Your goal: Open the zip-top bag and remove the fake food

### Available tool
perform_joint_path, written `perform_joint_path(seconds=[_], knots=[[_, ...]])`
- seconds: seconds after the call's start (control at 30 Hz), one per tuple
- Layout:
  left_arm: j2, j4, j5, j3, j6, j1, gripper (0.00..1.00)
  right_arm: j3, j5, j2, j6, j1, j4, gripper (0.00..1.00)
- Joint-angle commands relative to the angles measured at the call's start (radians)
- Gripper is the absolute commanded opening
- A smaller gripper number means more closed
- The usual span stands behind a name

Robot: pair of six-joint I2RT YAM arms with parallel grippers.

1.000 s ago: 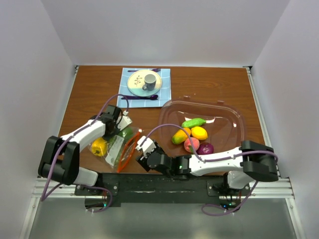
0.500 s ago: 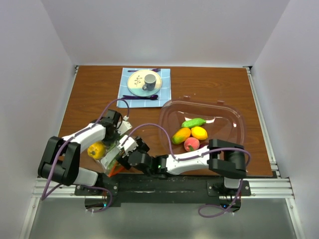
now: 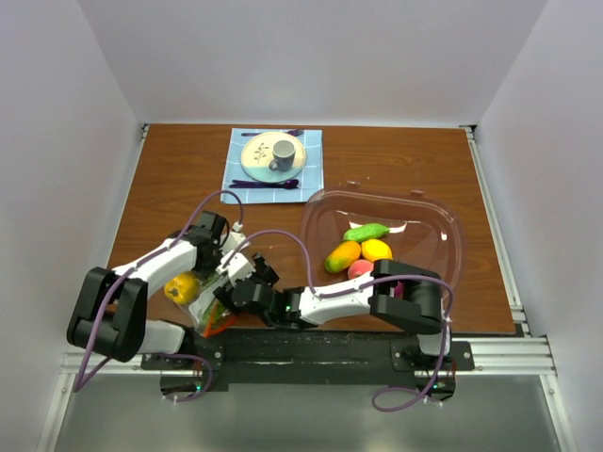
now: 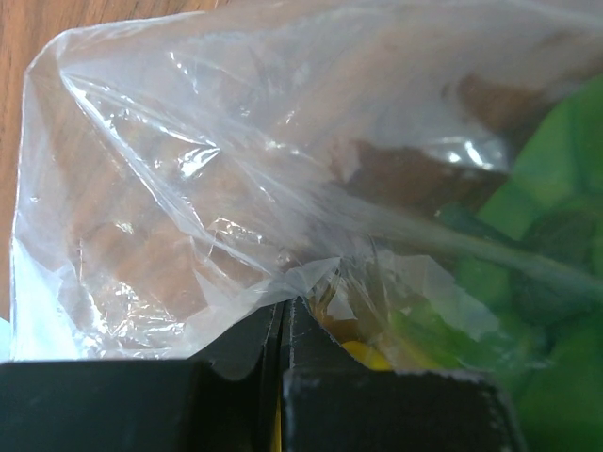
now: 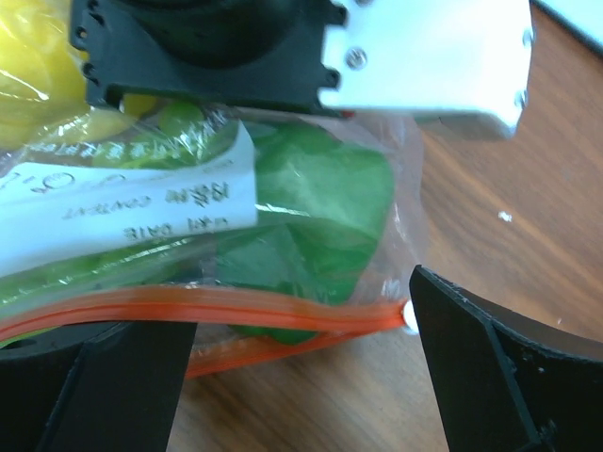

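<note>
So: the zip-top bag point(image 3: 205, 303) lies near-left on the table point(image 3: 170, 169), just beside both my wrists, with its long axis roughly near-to-far. My left gripper point(image 4: 283, 325) is pinched fully closed on a fold of the bag's clear film. My right gripper point(image 5: 301, 367) is wide open and holds nothing. Its fingers point(image 5: 490, 377) straddle the orange zipper strip point(image 5: 207, 306), which runs crosswise between them. The mouth faces my right arm, so that arm is nearer. A green pepper point(image 5: 320, 202) sits inside, just behind the strip.

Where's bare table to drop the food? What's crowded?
Bare wood: far-left corner, between the placemat and the left edge of the table; far-right, beyond the bowl. Crowded near-left: left gripper shut on the zip-top bag, right gripper open at its zipper.
</note>
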Motion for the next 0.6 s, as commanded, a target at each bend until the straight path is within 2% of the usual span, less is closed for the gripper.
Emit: perform_joint_path(seconds=[0.0,0.17,0.57], knots=[[0.026,-0.033,0.08,-0.056,-0.018,0.001,0.0,-0.047,0.018,-0.099,0.118,0.001,0.004,0.91],[0.043,-0.032,0.08,-0.042,-0.024,0.001,0.0,-0.074,-0.066,-0.116,0.171,0.004,-0.01,0.85],[0.021,-0.061,0.068,-0.017,-0.021,0.001,0.0,-0.059,-0.181,-0.041,0.271,0.002,-0.019,0.84]])
